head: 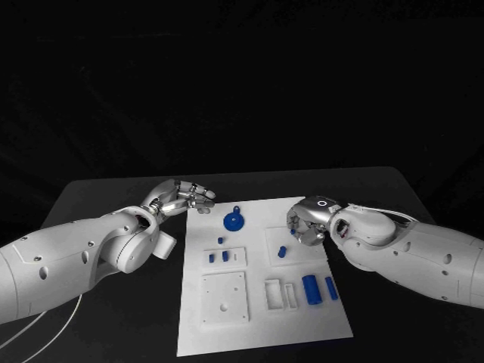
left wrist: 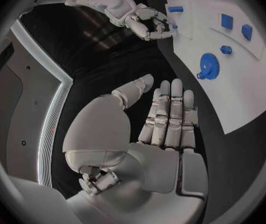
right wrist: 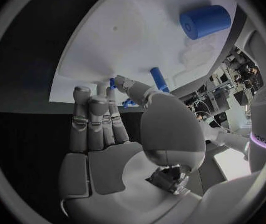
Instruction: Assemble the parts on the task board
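Lying mid-table, the flat white task board carries a round blue gear and blue cylinders seated in recesses. Left hand hovers empty, fingers straight. Right hand likewise holds nothing, fingertips near a small blue peg.

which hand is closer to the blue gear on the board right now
Left, narrowly. The left hand hovers open just off the task board's far left corner, beside the blue gear. The right hand sits over the board's right side, across from the gear.
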Controlling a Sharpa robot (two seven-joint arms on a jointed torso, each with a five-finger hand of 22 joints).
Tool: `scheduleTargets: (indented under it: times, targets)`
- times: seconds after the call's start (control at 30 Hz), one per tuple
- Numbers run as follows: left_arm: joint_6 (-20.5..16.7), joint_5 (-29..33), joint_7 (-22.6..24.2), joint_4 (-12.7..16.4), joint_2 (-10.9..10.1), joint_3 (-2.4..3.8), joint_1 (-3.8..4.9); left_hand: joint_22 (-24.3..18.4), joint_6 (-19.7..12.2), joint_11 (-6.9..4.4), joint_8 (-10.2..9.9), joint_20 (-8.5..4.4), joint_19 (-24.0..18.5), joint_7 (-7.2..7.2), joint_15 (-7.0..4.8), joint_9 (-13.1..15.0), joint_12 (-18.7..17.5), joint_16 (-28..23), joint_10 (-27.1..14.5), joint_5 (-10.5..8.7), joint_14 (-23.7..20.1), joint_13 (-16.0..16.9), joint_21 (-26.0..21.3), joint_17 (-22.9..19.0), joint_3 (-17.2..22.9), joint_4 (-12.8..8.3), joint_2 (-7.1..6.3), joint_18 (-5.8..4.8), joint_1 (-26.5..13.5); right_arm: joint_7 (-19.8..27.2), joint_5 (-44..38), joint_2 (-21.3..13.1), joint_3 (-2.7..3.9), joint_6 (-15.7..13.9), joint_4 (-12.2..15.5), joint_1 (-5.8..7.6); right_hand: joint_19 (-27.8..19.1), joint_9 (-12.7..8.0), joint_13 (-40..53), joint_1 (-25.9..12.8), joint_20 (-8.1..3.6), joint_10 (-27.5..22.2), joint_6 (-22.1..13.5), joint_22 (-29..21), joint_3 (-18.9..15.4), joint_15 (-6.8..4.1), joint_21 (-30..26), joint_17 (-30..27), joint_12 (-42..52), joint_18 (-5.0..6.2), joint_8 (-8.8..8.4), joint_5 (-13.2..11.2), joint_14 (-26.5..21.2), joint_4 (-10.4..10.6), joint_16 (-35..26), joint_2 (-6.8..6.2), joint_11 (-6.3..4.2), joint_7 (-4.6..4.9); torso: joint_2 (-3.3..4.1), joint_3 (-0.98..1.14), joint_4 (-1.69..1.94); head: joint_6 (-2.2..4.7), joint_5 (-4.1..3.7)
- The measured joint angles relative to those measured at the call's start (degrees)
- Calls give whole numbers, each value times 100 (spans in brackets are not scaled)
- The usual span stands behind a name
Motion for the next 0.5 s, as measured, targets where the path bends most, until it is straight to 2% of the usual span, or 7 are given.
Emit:
scheduleTargets:
  times: [0.17, 0.27, 0.5]
  targets:
    - [2, 20, 0, -5, 1, 0, 0, 0, 0, 0, 0, 0, 0, 0, 0, 0, -23, 0, 0, -22, 0, 0, 0, 7, -1, 1, 0, 0, 0, -6, -4, 23, 0, -5, -20, -2, 40, 0, 5, 21, 0, 39, 47, 0, 76, -6, 0, -9, 4, -1, 0, -84, 7, -1, 24, -21, -18, -5, 0, 1, 0, -14, -1]
    - [4, 31, -1, -6, 2, 0, -1, 0, -21, 0, 0, 0, 0, 20, 0, -1, -23, 0, 0, -22, 0, -5, 0, 13, -1, 1, 0, 0, 0, -13, -16, 40, -2, -10, -38, -4, 41, 0, 7, 21, 0, 93, 115, 0, 124, -29, 0, -9, 3, -2, 24, -151, 33, -2, 49, -21, -54, -34, -1, 1, 0, -19, -1]
    - [10, 45, -8, -7, 2, 0, -1, 0, -25, 0, 0, 0, 0, 16, 0, -1, -23, -7, 0, -22, 0, -12, 0, 29, -1, 1, 0, 0, 0, -54, -89, 82, -5, -29, -74, -11, 53, 0, 63, 46, 9, 160, 211, 0, 212, -75, 0, -14, 23, -7, 64, -268, 9, 4, 51, 4, -62, -90, -3, 2, 1, -26, -5]
